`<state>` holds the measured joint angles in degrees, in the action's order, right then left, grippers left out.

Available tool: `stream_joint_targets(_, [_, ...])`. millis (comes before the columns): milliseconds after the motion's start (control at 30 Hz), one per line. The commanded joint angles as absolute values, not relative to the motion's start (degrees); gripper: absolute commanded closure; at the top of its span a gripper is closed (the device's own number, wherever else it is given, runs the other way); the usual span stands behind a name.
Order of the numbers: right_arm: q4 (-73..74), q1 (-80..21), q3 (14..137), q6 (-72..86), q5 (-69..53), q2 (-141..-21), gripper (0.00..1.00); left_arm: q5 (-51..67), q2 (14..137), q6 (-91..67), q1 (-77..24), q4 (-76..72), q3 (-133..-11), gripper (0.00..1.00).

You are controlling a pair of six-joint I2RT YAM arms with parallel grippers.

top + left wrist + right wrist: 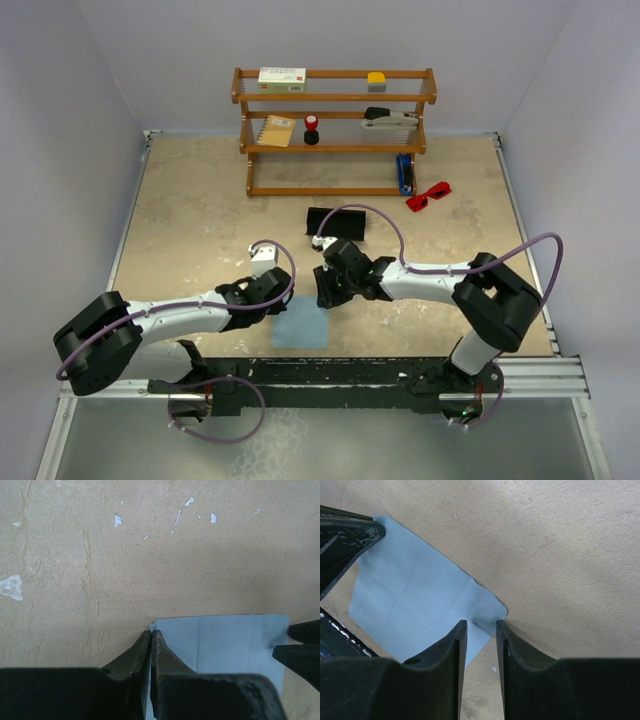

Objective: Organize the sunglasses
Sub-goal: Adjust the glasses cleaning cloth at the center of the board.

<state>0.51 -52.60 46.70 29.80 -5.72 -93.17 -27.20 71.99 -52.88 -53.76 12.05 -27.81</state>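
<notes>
The red sunglasses (428, 194) lie on the table at the far right, beside the wooden shelf (250, 150) and well away from both arms. A black oblong case (337, 222) rests mid-table. A light blue cloth (300, 327) lies flat near the front edge. My left gripper (151, 633) is shut at the cloth's (225, 640) far left corner, with blue showing in the slit between its fingers. My right gripper (481, 625) is open, its fingers straddling the cloth's (415, 595) far right corner without pinching it.
The shelf holds a white box (281, 78), a yellow block (376, 77), a tan packet (277, 130), a red-and-black object (311, 128) and a blue item (404, 172). The two grippers (280, 298) (323, 293) stand close together over the cloth. Walls enclose the table.
</notes>
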Motion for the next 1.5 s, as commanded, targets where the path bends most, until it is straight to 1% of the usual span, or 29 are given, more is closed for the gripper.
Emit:
stream_joint_targets(0, [1.8, -53.0, 46.9, 30.2, -5.9, -94.9, 0.67, -27.4, 71.3, -52.0, -53.9, 11.7, -28.6, 1.0])
stream_joint_targets(167, [1.7, -53.2, 47.5, 30.4, -6.1, -95.5, 0.68, -27.6, 71.5, -51.9, -53.9, 11.7, -28.7, 1.0])
stream_joint_targets(300, [2.1, -53.3, 47.8, 30.0, -5.7, -95.5, 0.73, -27.6, 71.5, -51.9, -53.9, 11.6, -28.7, 1.0])
stream_joint_targets(367, [2.3, -53.3, 47.8, 29.9, -5.5, -95.4, 0.77, -27.6, 71.5, -51.9, -53.9, 11.7, -28.7, 1.0])
stream_joint_targets(500, [2.6, -53.3, 48.0, 29.7, -5.4, -95.5, 0.88, -27.7, 71.6, -51.9, -53.9, 11.6, -28.6, 1.0])
stream_joint_targets(700, [3.2, -53.3, 47.9, 28.8, -4.5, -94.8, 1.0, -27.9, 71.9, -51.9, -53.9, 11.4, -28.8, 1.0])
stream_joint_targets(933, [5.3, -53.3, 49.1, 27.4, -6.0, -94.7, 1.0, -28.6, 73.2, -51.7, -53.9, 11.5, -31.1, 1.0])
stream_joint_targets(1200, [7.4, -53.1, 51.3, 25.6, -4.0, -95.2, 1.0, -30.3, 75.1, -51.2, -53.9, 12.2, -34.2, 1.0])
stream_joint_targets(1267, [8.0, -52.8, 53.6, 24.9, -3.7, -95.3, 1.0, -30.6, 75.4, -51.2, -53.9, 12.1, -34.7, 1.0])
stream_joint_targets(1467, [8.8, -50.6, 55.0, 23.1, -4.2, -95.8, 1.0, -31.1, 76.6, -51.5, -53.9, 12.3, -35.4, 1.0])
